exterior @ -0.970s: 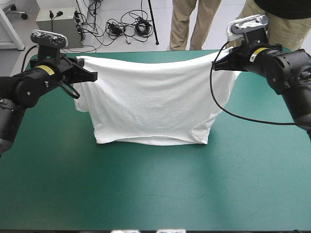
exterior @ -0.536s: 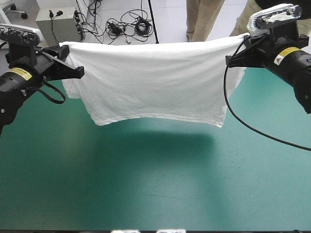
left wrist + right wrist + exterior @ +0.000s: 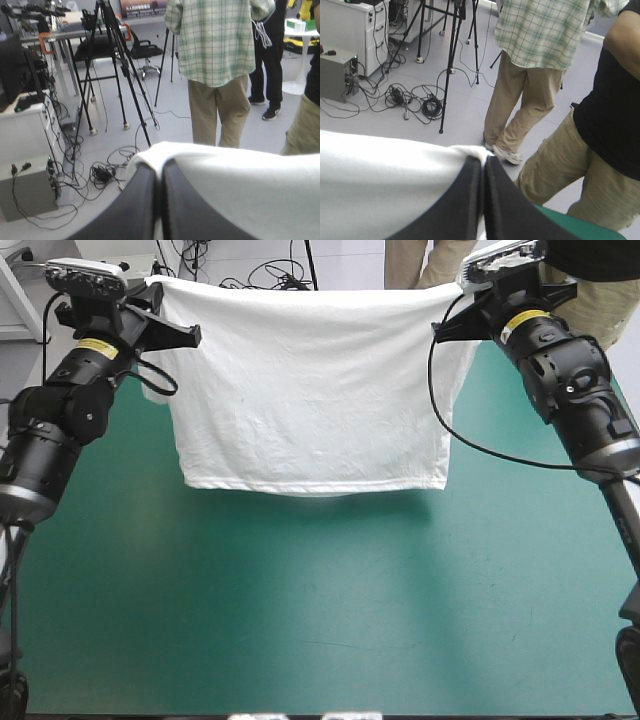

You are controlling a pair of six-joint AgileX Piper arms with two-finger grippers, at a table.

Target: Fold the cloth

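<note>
The white T-shirt [image 3: 305, 380] hangs spread in the air between both arms, its lower hem above the teal-green table [image 3: 320, 600] and clear of it. My left gripper [image 3: 178, 332] is shut on the T-shirt at its upper left corner. My right gripper [image 3: 452, 328] is shut on the upper right corner. In the left wrist view the black fingers [image 3: 142, 200] meet in a pointed arch, with the white cloth [image 3: 240, 190] draped over the tip. The right wrist view shows the same: my gripper [image 3: 482, 162] pinches a cloth fold [image 3: 380, 180].
The bare teal-green cover [image 3: 300, 620] stretches below and in front of the hanging shirt. The table's far edge lies behind the cloth. A corner of the cover [image 3: 580, 225] shows beside the right gripper.
Both grippers have risen and carried the T-shirt up off the table. The two arms then moved forward, and the shirt now hangs more squarely, farther toward the table's far edge.
</note>
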